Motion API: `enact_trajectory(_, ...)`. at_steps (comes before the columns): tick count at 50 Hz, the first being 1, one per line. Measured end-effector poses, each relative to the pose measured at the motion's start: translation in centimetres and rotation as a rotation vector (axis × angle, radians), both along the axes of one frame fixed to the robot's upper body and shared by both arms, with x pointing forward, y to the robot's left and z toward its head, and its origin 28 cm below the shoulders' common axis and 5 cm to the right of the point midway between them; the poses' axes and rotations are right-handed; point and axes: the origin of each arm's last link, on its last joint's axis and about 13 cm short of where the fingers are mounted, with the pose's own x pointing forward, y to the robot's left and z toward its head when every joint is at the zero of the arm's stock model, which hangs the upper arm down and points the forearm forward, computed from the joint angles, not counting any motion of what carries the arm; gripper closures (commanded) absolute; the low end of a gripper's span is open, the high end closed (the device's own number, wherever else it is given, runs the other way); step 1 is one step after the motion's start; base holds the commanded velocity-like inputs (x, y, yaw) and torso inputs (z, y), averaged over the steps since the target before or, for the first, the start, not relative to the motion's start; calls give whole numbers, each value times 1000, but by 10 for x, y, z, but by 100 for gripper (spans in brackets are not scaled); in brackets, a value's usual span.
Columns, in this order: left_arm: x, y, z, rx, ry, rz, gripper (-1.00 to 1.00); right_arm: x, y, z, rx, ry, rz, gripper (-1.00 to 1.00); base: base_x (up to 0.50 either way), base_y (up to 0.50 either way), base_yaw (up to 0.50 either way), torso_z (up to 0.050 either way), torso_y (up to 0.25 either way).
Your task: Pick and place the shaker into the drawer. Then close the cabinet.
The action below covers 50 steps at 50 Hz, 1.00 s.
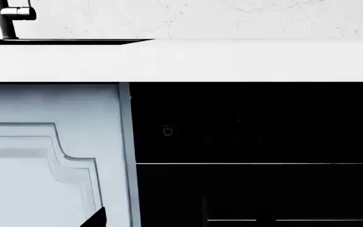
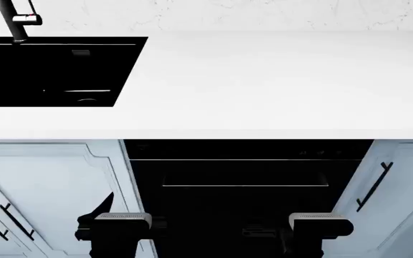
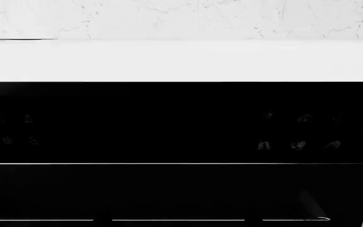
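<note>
Both claws sit low at the near edge of the head view, the left gripper (image 2: pixel 113 226) in front of the panelled pale blue cabinet door (image 2: pixel 41 193) and the right gripper (image 2: pixel 320 227) before the black glass-fronted oven (image 2: pixel 246 177). Only their grey backs show there, but both claws are spread; both wrist views show black fingertips set apart at the bottom edge.

No red shaker and no open pull-out drawer appear in any of the three views. The plain white countertop (image 2: pixel 264 86) holds nothing visible, and the black rectangular sink (image 2: pixel 49 70) with its dark metal tap (image 2: pixel 16 21) lies at the far left.

The step in hand looks like finding the shaker, with the task barely begun. Doing it well probably means turning the head or base to scan further along the counter, while keeping both arms tucked near the body so they do not strike the oven front or the black bar handle (image 2: pixel 374 185) on the right door.
</note>
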Motion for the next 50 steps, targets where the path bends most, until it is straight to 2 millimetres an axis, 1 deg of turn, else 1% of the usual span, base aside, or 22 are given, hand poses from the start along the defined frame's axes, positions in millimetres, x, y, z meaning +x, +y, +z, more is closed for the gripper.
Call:
enact_trajectory(14,1,0,-1,-2,18,-3,-100,0,0,0,-21,3,-2,-100,0,500,0,0,0)
enact_trajectory(19,1,1,-2,1,25,1,-100,0,1,0,-10,5,-7,-100,0,66,0,0,0)
enact_trajectory(22,1,0,-2,6,29,3,-100,0,0,1,-7,6,-15,-100,0,0,0,50,0)
enact_trajectory(24,4,1,2,12,28,3,-100,3,-1,6,-5,-2,-23,-100,0,0,0,50,0)
enact_trajectory(26,14,2,13,20,11,1,-100,13,-3,20,-3,-28,-33,-100,0,0,0,50,0)
enact_trajectory(27,21,3,21,26,-6,-1,-100,21,-5,30,-2,-49,-39,-100,0,0,0,50,0)
enact_trajectory(29,43,4,44,42,-55,-7,-100,43,-8,57,-4,-100,-51,-100,0,0,0,50,0)
enact_trajectory(32,82,7,92,72,-153,-14,-100,81,-12,110,-9,-200,-63,-100,0,0,0,50,0)
enact_trajectory(34,108,8,128,93,-222,-14,-100,105,-14,150,-14,-273,-70,-100,0,0,0,50,0)
enact_trajectory(38,154,12,205,136,-352,-2,-100,145,-16,232,-22,-406,-80,-100,0,0,0,50,0)
enact_trajectory(41,183,12,271,166,-473,16,-100,168,-15,301,-28,-528,-83,-100,0,0,0,50,0)
enact_trajectory(43,195,13,311,189,-524,30,-100,178,-13,347,-31,-599,-84,-100,0,0,0,50,0)
enact_trajectory(45,200,14,348,209,-562,42,-100,182,-12,387,-36,-637,-82,-100,0,0,0,50,0)
enact_trajectory(47,199,14,382,226,-588,51,-100,179,-10,422,-40,-663,-76,-100,0,0,0,50,0)
enact_trajectory(50,192,15,423,240,-598,61,-100,169,-8,466,-44,-677,-61,-100,0,0,0,50,0)
